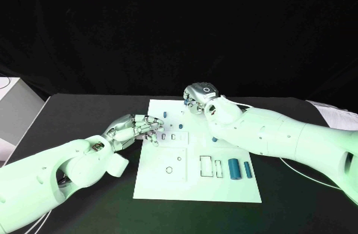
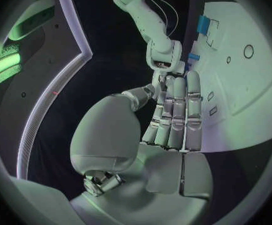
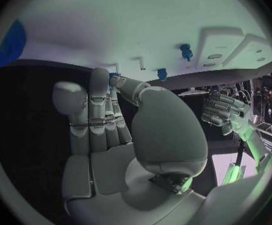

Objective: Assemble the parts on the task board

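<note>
Head view: the white task board (image 1: pixel 195 187) lies mid-worktop on the black worktop (image 1: pixel 82 110).

Left robot hand (image 1: pixel 138 128) sits at the board's 9 o'clock edge, fingers curled in over the board's left margin, next to a raised white block with slots (image 1: pixel 173 137). In the left wrist view its fingers (image 2: pixel 176 112) lie straight and close together beside the thumb; nothing visible between them. Whether the fingertips touch the board, I cannot tell.

Right robot hand (image 1: pixel 201 99) is at the board's 12 o'clock end, near the far edge, fingers pointed down toward the board. Right wrist view: fingers (image 3: pixel 98 115) close together, thumb folded across in front; a small blue piece (image 3: pixel 115 77) shows right at the fingertips. Held or merely touched, cannot tell.

Parts on the board: two blue cylinders (image 1: pixel 234 168) lying side by side toward 4 o'clock, just beside a pair of rectangular outlines (image 1: pixel 206 165). A small blue peg (image 1: pixel 165 113) stands near the far left part of the board, between the two robot hands. An oval recess (image 1: pixel 169 170) sits near the board's middle-left.
</note>
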You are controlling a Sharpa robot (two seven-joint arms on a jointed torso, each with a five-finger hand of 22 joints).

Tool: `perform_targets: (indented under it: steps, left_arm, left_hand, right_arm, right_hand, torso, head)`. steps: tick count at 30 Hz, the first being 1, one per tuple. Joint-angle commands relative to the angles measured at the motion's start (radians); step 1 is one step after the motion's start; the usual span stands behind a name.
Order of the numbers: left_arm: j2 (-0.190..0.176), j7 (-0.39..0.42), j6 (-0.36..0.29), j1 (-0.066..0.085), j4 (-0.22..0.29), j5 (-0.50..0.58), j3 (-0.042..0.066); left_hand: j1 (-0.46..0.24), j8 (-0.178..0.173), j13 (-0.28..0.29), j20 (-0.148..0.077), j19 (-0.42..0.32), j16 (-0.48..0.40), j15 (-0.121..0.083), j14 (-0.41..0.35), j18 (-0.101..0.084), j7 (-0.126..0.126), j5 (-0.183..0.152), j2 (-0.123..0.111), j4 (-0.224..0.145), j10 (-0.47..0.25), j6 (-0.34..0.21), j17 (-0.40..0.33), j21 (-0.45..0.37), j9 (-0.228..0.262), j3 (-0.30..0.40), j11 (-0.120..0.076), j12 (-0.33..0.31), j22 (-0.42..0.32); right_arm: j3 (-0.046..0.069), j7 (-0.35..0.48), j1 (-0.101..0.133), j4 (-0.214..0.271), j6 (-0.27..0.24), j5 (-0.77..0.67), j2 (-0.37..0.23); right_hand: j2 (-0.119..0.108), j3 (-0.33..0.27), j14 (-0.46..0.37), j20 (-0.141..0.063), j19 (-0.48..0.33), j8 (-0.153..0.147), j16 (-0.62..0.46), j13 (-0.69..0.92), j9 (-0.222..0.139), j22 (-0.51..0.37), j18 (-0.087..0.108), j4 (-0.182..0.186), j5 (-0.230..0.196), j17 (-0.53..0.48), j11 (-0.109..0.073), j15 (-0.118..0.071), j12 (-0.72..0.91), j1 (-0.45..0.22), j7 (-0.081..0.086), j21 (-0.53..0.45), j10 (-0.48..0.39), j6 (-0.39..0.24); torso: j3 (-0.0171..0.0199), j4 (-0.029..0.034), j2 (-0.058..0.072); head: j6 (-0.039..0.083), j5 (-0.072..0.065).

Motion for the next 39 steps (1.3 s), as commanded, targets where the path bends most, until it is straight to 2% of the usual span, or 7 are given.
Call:
perform_targets:
  steps: [1, 14, 22, 32, 36, 37, 39]
  left_arm:
    - [0.002, 0.005, 0.019, 0.000, 0.003, -0.002, 0.001]
    - [-0.001, 0.003, 0.016, 0.001, 0.003, -0.002, 0.001]
    - [-0.002, 0.002, 0.017, 0.001, 0.004, -0.002, 0.001]
    - [-0.002, 0.001, 0.017, 0.001, 0.006, -0.002, 0.001]
    - [-0.003, 0.001, 0.017, 0.001, 0.007, -0.002, 0.001]
    - [-0.003, 0.001, 0.017, 0.001, 0.007, -0.002, 0.001]
    - [-0.003, 0.001, 0.016, 0.001, 0.007, -0.002, 0.001]
  left_hand:
    - [-0.006, -0.003, -0.002, 0.003, 0.000, -0.004, 0.000, -0.001, 0.014, 0.020, 0.001, -0.001, 0.004, -0.005, -0.007, -0.001, -0.005, 0.001, -0.002, -0.002, -0.002, -0.001]
    - [-0.006, -0.003, -0.002, 0.003, 0.000, -0.004, 0.000, -0.001, 0.014, 0.020, 0.001, -0.001, 0.004, -0.005, -0.007, -0.001, -0.005, 0.001, -0.002, -0.002, -0.002, -0.001]
    - [-0.006, -0.003, -0.002, 0.003, 0.000, -0.004, 0.000, -0.001, 0.014, 0.020, 0.001, -0.001, 0.004, -0.005, -0.007, -0.001, -0.005, 0.001, -0.002, -0.002, -0.002, -0.001]
    - [-0.006, -0.003, -0.002, 0.003, 0.000, -0.004, 0.000, -0.001, 0.014, 0.020, 0.001, -0.001, 0.004, -0.005, -0.007, -0.001, -0.005, 0.001, -0.002, -0.002, -0.002, -0.001]
    - [-0.006, -0.003, -0.002, 0.003, 0.000, -0.004, 0.000, -0.001, 0.014, 0.020, 0.001, -0.001, 0.004, -0.005, -0.007, -0.001, -0.005, 0.001, -0.002, -0.002, -0.002, -0.001]
    - [-0.006, -0.003, -0.002, 0.003, 0.000, -0.004, 0.000, -0.001, 0.014, 0.020, 0.001, -0.001, 0.004, -0.005, -0.007, -0.001, -0.005, 0.001, -0.002, -0.002, -0.002, -0.001]
    - [-0.007, -0.003, -0.003, 0.003, 0.003, -0.007, 0.000, 0.000, 0.014, 0.019, 0.001, -0.001, 0.005, -0.005, -0.009, -0.002, -0.011, 0.002, -0.004, -0.002, -0.003, -0.005]
  right_arm:
    - [0.000, 0.004, -0.001, -0.002, 0.022, -0.002, 0.003]
    - [0.000, 0.017, -0.002, 0.012, 0.036, 0.020, 0.001]
    - [0.000, 0.018, -0.003, 0.017, 0.039, 0.019, 0.000]
    - [0.000, 0.013, -0.003, 0.006, 0.080, 0.020, 0.005]
    - [0.000, 0.022, -0.003, -0.005, 0.077, 0.031, 0.009]
    - [0.000, 0.026, -0.003, -0.008, 0.076, 0.035, 0.010]
    - [-0.001, 0.031, -0.003, -0.012, 0.072, 0.041, 0.011]
  right_hand:
    - [-0.009, -0.001, -0.008, 0.003, 0.012, 0.000, 0.005, -0.001, 0.001, -0.002, -0.016, 0.005, 0.005, -0.001, -0.003, 0.000, 0.001, -0.003, 0.002, -0.003, -0.006, -0.003]
    - [-0.009, -0.001, -0.008, 0.003, 0.011, -0.001, 0.005, -0.002, 0.000, -0.004, -0.016, 0.006, 0.006, -0.002, -0.003, 0.000, 0.001, -0.004, 0.002, -0.005, -0.007, -0.004]
    - [-0.010, -0.001, -0.009, 0.004, 0.011, -0.002, 0.005, -0.002, 0.000, -0.004, -0.016, 0.007, 0.006, -0.002, -0.003, 0.000, 0.000, -0.005, 0.002, -0.005, -0.008, -0.005]
    - [-0.023, 0.005, -0.024, 0.010, -0.005, -0.020, 0.000, -0.008, -0.003, -0.039, -0.011, 0.015, -0.002, -0.010, 0.006, 0.007, -0.001, -0.018, 0.009, -0.036, -0.038, -0.027]
    - [-0.040, 0.017, -0.072, 0.022, -0.061, -0.047, -0.045, -0.013, -0.010, -0.167, 0.009, 0.019, -0.007, -0.033, 0.021, 0.022, -0.002, -0.022, 0.022, -0.152, -0.092, -0.063]
    - [-0.048, 0.017, -0.092, 0.029, -0.091, -0.058, -0.069, -0.014, -0.014, -0.238, 0.018, 0.020, -0.020, -0.042, 0.027, 0.028, -0.002, -0.024, 0.027, -0.216, -0.118, -0.081]
    - [-0.059, 0.004, -0.126, 0.040, -0.128, -0.076, -0.115, -0.014, -0.021, -0.265, 0.022, 0.020, -0.054, -0.058, 0.033, 0.037, -0.001, -0.022, 0.028, -0.260, -0.169, -0.107]
  torso:
    - [-0.0008, 0.0011, 0.001]
    - [-0.0002, -0.0020, 0.000]
    - [-0.0003, 0.0001, 0.000]
    - [0.0001, -0.0026, 0.000]
    - [0.0000, -0.0013, 0.001]
    - [-0.0001, -0.0010, 0.000]
    - [0.0000, -0.0006, 0.000]
  head:
    - [0.000, 0.002]
    - [-0.005, 0.004]
    - [-0.006, 0.003]
    - [-0.008, 0.001]
    - [-0.007, -0.001]
    - [-0.007, -0.001]
    - [-0.007, 0.000]
